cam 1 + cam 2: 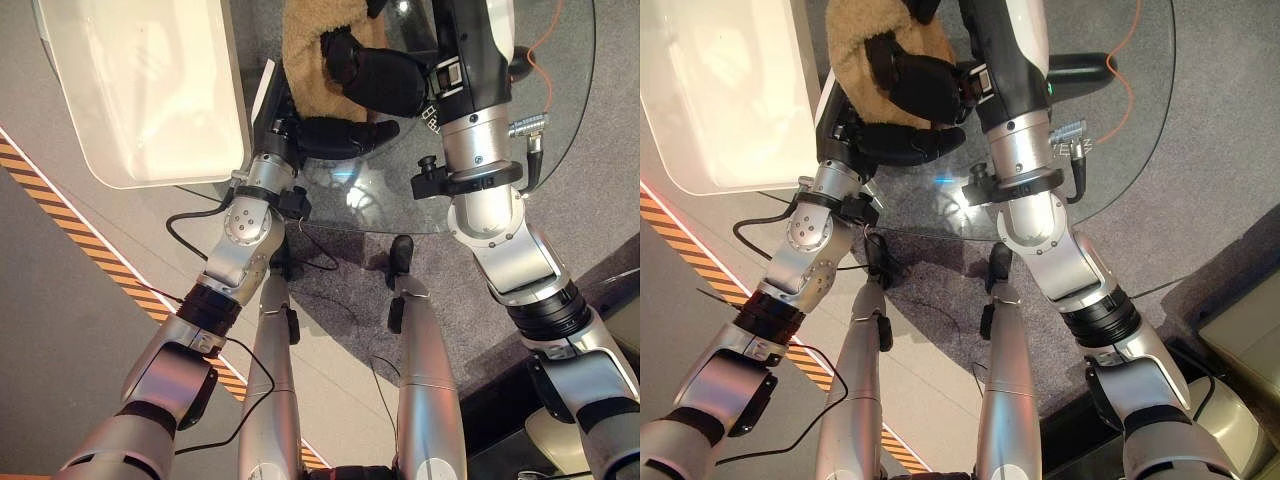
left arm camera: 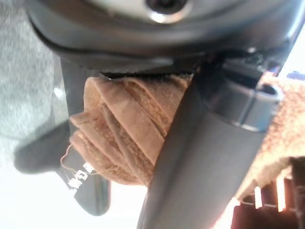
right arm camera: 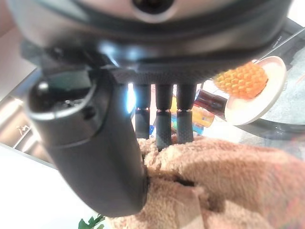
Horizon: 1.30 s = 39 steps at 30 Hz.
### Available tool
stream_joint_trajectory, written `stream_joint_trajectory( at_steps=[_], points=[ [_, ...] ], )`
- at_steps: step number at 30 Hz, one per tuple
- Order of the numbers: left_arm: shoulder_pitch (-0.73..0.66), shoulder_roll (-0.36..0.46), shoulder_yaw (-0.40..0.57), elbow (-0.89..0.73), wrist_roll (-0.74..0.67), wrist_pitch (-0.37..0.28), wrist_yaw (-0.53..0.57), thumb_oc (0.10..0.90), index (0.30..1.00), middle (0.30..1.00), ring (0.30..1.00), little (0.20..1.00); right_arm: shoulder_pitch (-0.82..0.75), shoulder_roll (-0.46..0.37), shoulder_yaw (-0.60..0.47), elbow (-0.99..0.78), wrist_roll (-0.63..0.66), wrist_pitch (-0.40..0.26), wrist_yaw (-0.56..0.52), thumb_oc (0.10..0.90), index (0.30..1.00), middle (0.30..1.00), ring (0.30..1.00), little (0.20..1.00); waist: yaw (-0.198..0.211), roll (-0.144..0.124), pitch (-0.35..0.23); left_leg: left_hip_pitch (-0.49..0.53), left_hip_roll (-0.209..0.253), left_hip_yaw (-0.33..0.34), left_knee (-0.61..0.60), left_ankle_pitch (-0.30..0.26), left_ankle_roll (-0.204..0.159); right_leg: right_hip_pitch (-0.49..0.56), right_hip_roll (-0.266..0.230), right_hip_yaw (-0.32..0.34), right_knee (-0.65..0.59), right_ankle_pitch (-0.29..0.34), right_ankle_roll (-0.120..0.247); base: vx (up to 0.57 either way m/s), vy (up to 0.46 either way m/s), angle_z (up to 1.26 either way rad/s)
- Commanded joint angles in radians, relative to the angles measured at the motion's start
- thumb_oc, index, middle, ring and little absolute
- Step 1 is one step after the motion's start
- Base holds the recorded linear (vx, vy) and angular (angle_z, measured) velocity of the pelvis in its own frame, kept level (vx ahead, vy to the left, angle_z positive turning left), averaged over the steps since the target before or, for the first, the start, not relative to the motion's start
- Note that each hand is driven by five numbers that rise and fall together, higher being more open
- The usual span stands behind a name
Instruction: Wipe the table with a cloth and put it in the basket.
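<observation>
1. At the far left sits the basket [image 1: 150, 90], a white, smooth-walled tub standing just beside the round glass table [image 1: 480, 190]; its near rim is close to the left hand.
2. The left hand [image 1: 335, 135] lies at the table's near-left edge. Its wrist view shows folded tan cloth [image 2: 121, 138] pinched between thumb and fingers, so it is gripping a bunched corner of the cloth.
3. The cloth [image 1: 310, 45] itself is a thick, fluffy tan towel held up above the glass between the two hands. I judge it light, soft and limp (it will sag and trail rather than keep a shape), with enough pile to grip well on the slick glass. The best hold looks like a gathered fold, as the left hand has, not a single loose edge.
4. The right hand [image 1: 375, 75] grips the towel and holds it up. In its wrist view the fingers [image 3: 164, 126] run down fairly straight onto the towel, clutching more than pressing.
5. Past the cloth, the right wrist view shows a white plate [image 3: 274, 83] bearing an orange knobbly object [image 3: 238, 78], with some coloured items beside it that are too blurred to name. These stand on the far side of the glass and could be nudged by a wide wiping stroke.
6. An orange cable [image 1: 545, 60] curves above the glass at the right.
</observation>
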Motion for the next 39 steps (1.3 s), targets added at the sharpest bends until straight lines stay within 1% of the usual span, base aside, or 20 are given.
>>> stream_joint_trajectory(
  at_steps=[1,4,5,6,10,12,15,19,27,28,29,30,31,32,35,39],
  points=[
    [-0.108,-0.023,0.026,-0.062,-0.052,-0.138,-0.088,0.100,0.300,0.300,0.300,0.200,-0.185,0.040,-0.055,-0.144,0.011,-0.150,-0.022,0.100,0.300,0.300,0.300,0.200,0.001,-0.030,-0.020,0.060,-0.093,0.068,0.029,-0.108,0.086,0.080,0.154,-0.017,-0.155,0.072,-0.038,0.00,0.000,0.00],
    [-0.109,-0.027,0.028,-0.062,-0.086,-0.137,-0.107,0.100,0.300,0.300,0.300,0.200,-0.186,0.039,-0.055,-0.144,0.014,-0.149,-0.021,0.100,0.300,0.300,0.300,0.200,0.001,-0.030,-0.020,0.060,-0.093,0.068,0.030,-0.108,0.086,0.080,0.154,-0.016,-0.156,0.073,-0.038,0.00,0.000,0.00],
    [-0.102,-0.039,0.032,-0.072,-0.148,-0.133,-0.143,0.100,0.300,0.300,0.300,0.200,-0.184,0.038,-0.057,-0.142,0.017,-0.154,-0.019,0.100,0.300,0.300,0.300,0.200,-0.001,-0.031,-0.020,0.058,-0.094,0.067,0.032,-0.109,0.086,0.079,0.154,-0.014,-0.155,0.072,-0.038,0.00,0.000,0.00],
    [-0.103,-0.037,0.033,-0.069,-0.154,-0.133,-0.149,0.100,0.300,0.300,0.300,0.200,-0.184,0.038,-0.057,-0.142,0.017,-0.155,-0.019,0.100,0.300,0.300,0.300,0.200,-0.001,-0.030,-0.020,0.058,-0.094,0.068,0.032,-0.109,0.086,0.079,0.154,-0.014,-0.154,0.072,-0.038,0.00,0.000,0.00],
    [-0.099,-0.070,0.039,-0.073,-0.324,-0.119,-0.242,0.100,0.300,0.300,0.300,0.200,-0.189,0.047,-0.052,-0.134,0.009,-0.155,-0.022,0.100,0.300,0.300,0.300,0.200,-0.004,-0.032,-0.020,0.059,-0.093,0.070,0.031,-0.111,0.086,0.079,0.153,-0.013,-0.160,0.074,-0.038,0.00,0.000,0.00],
    [-0.097,-0.079,0.042,-0.074,-0.348,-0.114,-0.257,0.100,0.300,0.300,0.300,0.200,-0.193,0.050,-0.047,-0.130,0.004,-0.153,-0.028,0.100,0.300,0.300,0.300,0.200,-0.004,-0.031,-0.020,0.061,-0.093,0.069,0.030,-0.112,0.085,0.080,0.152,-0.013,-0.160,0.073,-0.038,0.00,0.000,0.00],
    [-0.098,-0.096,0.046,-0.076,-0.424,-0.106,-0.285,0.100,0.300,0.300,0.300,0.200,-0.198,0.057,-0.047,-0.128,0.001,-0.148,-0.031,0.100,0.300,0.300,0.300,0.200,-0.006,-0.034,-0.020,0.062,-0.094,0.070,0.030,-0.114,0.087,0.081,0.151,-0.013,-0.163,0.073,-0.038,0.00,0.000,0.00],
    [-0.101,-0.104,0.052,-0.072,-0.463,-0.101,-0.303,0.100,0.300,0.300,0.300,0.200,-0.205,0.058,-0.046,-0.126,0.001,-0.143,-0.032,0.100,0.300,0.300,0.300,0.200,-0.007,-0.034,-0.020,0.061,-0.094,0.070,0.031,-0.116,0.086,0.081,0.150,-0.014,-0.163,0.072,-0.038,0.00,0.000,0.00],
    [-0.107,-0.113,0.054,-0.075,-0.453,-0.103,-0.292,0.100,0.300,0.300,0.300,0.200,-0.218,0.069,-0.038,-0.112,0.000,-0.121,-0.042,0.100,0.300,0.300,0.300,0.200,-0.004,-0.034,-0.020,0.063,-0.096,0.068,0.030,-0.116,0.088,0.083,0.147,-0.015,-0.168,0.073,-0.040,0.00,0.000,0.00],
    [-0.102,-0.118,0.053,-0.076,-0.451,-0.106,-0.295,0.100,0.300,0.300,0.300,0.200,-0.223,0.078,-0.031,-0.092,-0.008,-0.122,-0.053,0.320,0.488,0.488,0.488,0.420,0.000,-0.032,-0.020,0.066,-0.097,0.067,0.025,-0.113,0.088,0.087,0.146,-0.016,-0.172,0.073,-0.041,0.00,0.000,0.00],
    [-0.099,-0.118,0.050,-0.076,-0.456,-0.110,-0.303,0.100,0.300,0.300,0.300,0.200,-0.222,0.084,-0.026,-0.072,-0.016,-0.136,-0.067,0.605,0.733,0.733,0.733,0.705,0.003,-0.029,-0.020,0.068,-0.099,0.065,0.021,-0.111,0.088,0.089,0.143,-0.018,-0.175,0.075,-0.042,0.00,0.000,0.00],
    [-0.096,-0.117,0.048,-0.072,-0.458,-0.114,-0.310,0.100,0.300,0.300,0.300,0.200,-0.221,0.088,-0.022,-0.050,-0.023,-0.148,-0.079,0.800,0.900,0.900,0.900,0.900,0.005,-0.027,-0.020,0.069,-0.100,0.063,0.020,-0.109,0.088,0.090,0.141,-0.020,-0.177,0.076,-0.042,0.00,0.000,0.00],
    [-0.096,-0.117,0.048,-0.070,-0.460,-0.115,-0.314,0.100,0.300,0.300,0.300,0.200,-0.220,0.089,-0.021,-0.041,-0.025,-0.154,-0.083,0.800,0.900,0.900,0.900,0.900,0.006,-0.025,-0.020,0.069,-0.100,0.063,0.020,-0.108,0.088,0.090,0.141,-0.021,-0.177,0.077,-0.042,0.00,0.000,0.00],
    [-0.091,-0.119,0.048,-0.061,-0.468,-0.119,-0.332,0.100,0.300,0.300,0.300,0.200,-0.213,0.096,-0.018,-0.006,-0.039,-0.182,-0.098,0.800,0.900,0.900,0.900,0.900,0.012,-0.022,-0.020,0.068,-0.103,0.060,0.018,-0.106,0.088,0.090,0.138,-0.024,-0.179,0.078,-0.043,0.00,0.000,0.00],
    [-0.089,-0.119,0.051,-0.044,-0.482,-0.123,-0.361,0.100,0.300,0.300,0.300,0.200,-0.205,0.105,-0.013,0.049,-0.058,-0.228,-0.127,0.800,0.900,0.900,0.900,0.900,0.018,-0.017,-0.020,0.070,-0.106,0.056,0.019,-0.108,0.088,0.094,0.133,-0.031,-0.181,0.077,-0.042,0.00,-0.010,0.00],
    [-0.083,-0.123,0.053,-0.041,-0.485,-0.128,-0.370,0.100,0.300,0.300,0.300,0.200,-0.190,0.114,-0.015,0.073,-0.072,-0.255,-0.137,0.800,0.900,0.900,0.900,0.900,0.020,-0.017,-0.020,0.069,-0.110,0.051,0.023,-0.111,0.089,0.094,0.132,-0.032,-0.179,0.076,-0.042,0.00,0.000,0.00]
  ],
)
